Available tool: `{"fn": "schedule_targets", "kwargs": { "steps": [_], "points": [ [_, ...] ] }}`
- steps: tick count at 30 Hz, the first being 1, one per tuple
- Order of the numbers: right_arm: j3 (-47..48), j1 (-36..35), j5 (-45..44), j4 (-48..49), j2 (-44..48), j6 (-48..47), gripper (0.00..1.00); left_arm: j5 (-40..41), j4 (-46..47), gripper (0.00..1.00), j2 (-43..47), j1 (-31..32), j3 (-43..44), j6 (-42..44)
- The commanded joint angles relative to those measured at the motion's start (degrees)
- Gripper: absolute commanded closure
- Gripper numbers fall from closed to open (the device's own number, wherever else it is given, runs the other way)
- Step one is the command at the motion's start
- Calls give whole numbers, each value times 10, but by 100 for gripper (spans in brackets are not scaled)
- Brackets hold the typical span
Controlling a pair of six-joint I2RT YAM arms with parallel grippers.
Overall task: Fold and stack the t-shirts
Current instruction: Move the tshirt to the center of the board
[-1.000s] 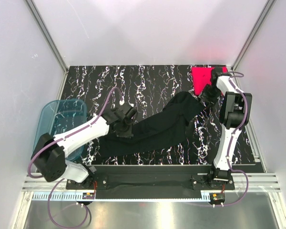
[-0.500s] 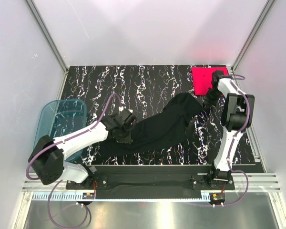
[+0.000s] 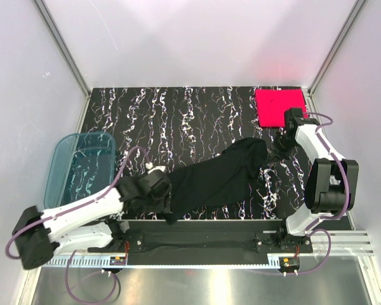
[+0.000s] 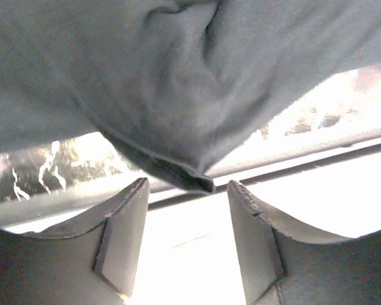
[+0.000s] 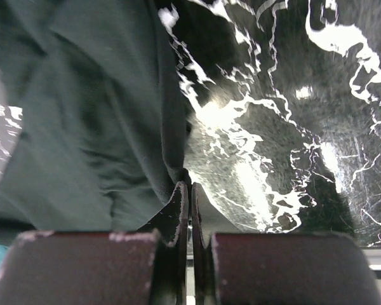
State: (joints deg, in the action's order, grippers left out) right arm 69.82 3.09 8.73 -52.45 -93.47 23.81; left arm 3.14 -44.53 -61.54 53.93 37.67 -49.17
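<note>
**Black shirt stretched between two arms, near corner just let free**

The black shirt (image 3: 216, 181) lies in a long slanted band on the table (image 3: 178, 114), from the near edge at the left up toward the far right. It is not folded yet. The pink shirt (image 3: 278, 107) sits as a neat square in the far right corner, apart from the black one; I judge that it marks the place of the stack.

The right gripper (image 5: 185, 187) is closed fully. As far as its wrist view shows, it pinches the thin hem at the far right end of the black shirt, probably to keep this end fixed while the cloth is pulled straight.

The left gripper (image 4: 185, 185) has its jaws apart. A corner of the hem hangs between them, but neither finger presses it, so this end is free. The corner lies right at the near edge of the table, over the metal rail.

For room: behind the black shirt, the table shows wide bare marble, good for spreading. At the near side there is almost nothing left, and cloth could slip over the edge. The tub (image 3: 63, 159) stands at the left, close to the left arm, so a wide swing to that side looks risky.
</note>
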Motion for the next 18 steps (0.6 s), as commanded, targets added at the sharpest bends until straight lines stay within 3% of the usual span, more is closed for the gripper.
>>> {"fn": "schedule_targets", "kwargs": {
  "steps": [1, 4, 11, 18],
  "points": [
    [-26, 1, 21, 4, 14, -21, 100, 27, -19, 41, 75, 2, -7, -58],
    [-27, 1, 22, 8, 22, -27, 100, 28, -6, 41, 79, 1, -8, -69],
    [-11, 1, 24, 3, 13, -41, 100, 2, -27, 44, -33, 14, 20, -81],
    [-8, 1, 31, 5, 6, -48, 100, 63, -114, 33, -77, 66, 75, -147]
  ]
}}
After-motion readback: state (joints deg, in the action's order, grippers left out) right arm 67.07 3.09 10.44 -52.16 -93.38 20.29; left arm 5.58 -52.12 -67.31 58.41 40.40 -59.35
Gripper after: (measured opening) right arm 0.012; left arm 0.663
